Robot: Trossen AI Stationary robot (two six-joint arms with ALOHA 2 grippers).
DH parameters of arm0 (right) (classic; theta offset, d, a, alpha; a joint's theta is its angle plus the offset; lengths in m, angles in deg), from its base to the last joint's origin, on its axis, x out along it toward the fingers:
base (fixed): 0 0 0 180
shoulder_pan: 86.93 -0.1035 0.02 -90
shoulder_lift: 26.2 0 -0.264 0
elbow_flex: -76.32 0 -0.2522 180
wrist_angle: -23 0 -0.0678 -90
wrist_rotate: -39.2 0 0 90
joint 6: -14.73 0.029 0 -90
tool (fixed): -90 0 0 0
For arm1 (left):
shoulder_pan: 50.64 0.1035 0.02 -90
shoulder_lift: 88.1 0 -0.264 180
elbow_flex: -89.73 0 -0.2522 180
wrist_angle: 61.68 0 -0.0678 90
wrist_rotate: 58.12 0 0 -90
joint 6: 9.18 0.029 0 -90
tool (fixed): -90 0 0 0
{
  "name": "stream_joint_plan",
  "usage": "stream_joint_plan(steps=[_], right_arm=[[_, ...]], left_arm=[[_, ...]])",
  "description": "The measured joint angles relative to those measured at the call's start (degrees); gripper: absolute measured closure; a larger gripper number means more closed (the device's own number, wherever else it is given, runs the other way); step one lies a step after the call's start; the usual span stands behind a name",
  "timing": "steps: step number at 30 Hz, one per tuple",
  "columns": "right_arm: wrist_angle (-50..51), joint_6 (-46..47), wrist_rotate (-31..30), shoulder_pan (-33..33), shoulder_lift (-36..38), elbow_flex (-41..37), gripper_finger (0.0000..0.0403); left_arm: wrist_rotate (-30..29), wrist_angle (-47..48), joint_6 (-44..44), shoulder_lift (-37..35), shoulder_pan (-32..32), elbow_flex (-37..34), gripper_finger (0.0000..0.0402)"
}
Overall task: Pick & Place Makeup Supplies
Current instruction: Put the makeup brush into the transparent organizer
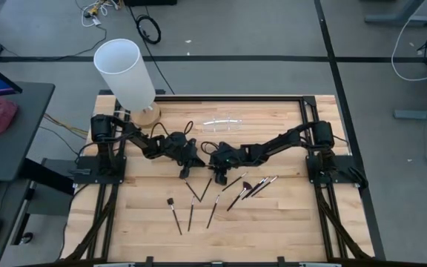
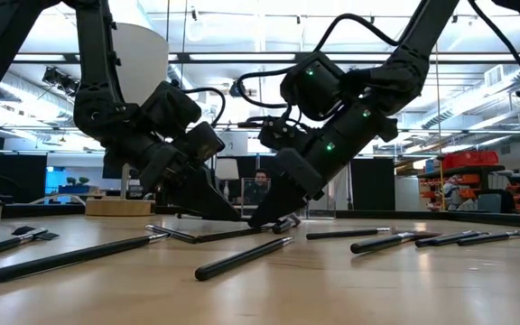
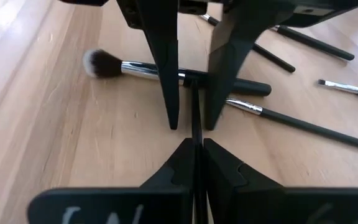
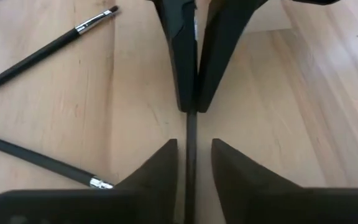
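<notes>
Several thin dark makeup brushes lie flat on the wooden table (image 1: 147,222), among them a group at the right (image 1: 262,185) and others near the front (image 1: 191,211). My left gripper (image 3: 194,144), near the table's middle (image 1: 187,169), is shut on one thin dark brush (image 3: 192,109). My right gripper (image 4: 193,144) faces it (image 1: 217,176) and is open, one finger on each side of the same brush's handle (image 4: 191,127) without touching it. A brush with a fluffy head (image 3: 97,62) lies crosswise beyond the fingers. My left gripper pinches the thin brush's handle (image 4: 191,117) between its two fingertips. The fingers slant down from the table's left. The handle runs out past the tips, in line with the fingers, toward my right gripper. Whether the brush is clear of the table, I cannot tell.
A tall white cylinder (image 1: 124,70) stands on a wooden base (image 1: 148,115) at the table's far left. A clear object (image 1: 221,122) lies at the far middle. The two grippers' fingertips (image 2: 246,217) stand close together, low over the table.
</notes>
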Motion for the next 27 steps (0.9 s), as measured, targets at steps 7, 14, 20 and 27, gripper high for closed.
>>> stream_joint_plan(steps=[7,14,20,27], right_arm=[[0.22,-0.45,0.02,0.40,0.09,0.00,0.0391],[0.46,-0.55,0.04,0.47,0.09,0.00,0.0391],[0.26,0.19,-1.49,0.44,0.28,-0.03,0.0393],[3.99,0.90,-5.59,0.52,7.34,-0.15,0.0393]], left_arm=[[-1.08,-0.70,-0.95,-0.04,-1.15,0.01,0.0372],[-5.01,-1.83,-3.33,-5.79,-1.33,0.19,0.0344],[-6.37,0.01,-4.41,-14.09,-2.78,0.13,0.0304],[-7.31,-0.28,-11.20,-21.32,-5.74,0.06,0.0293]])
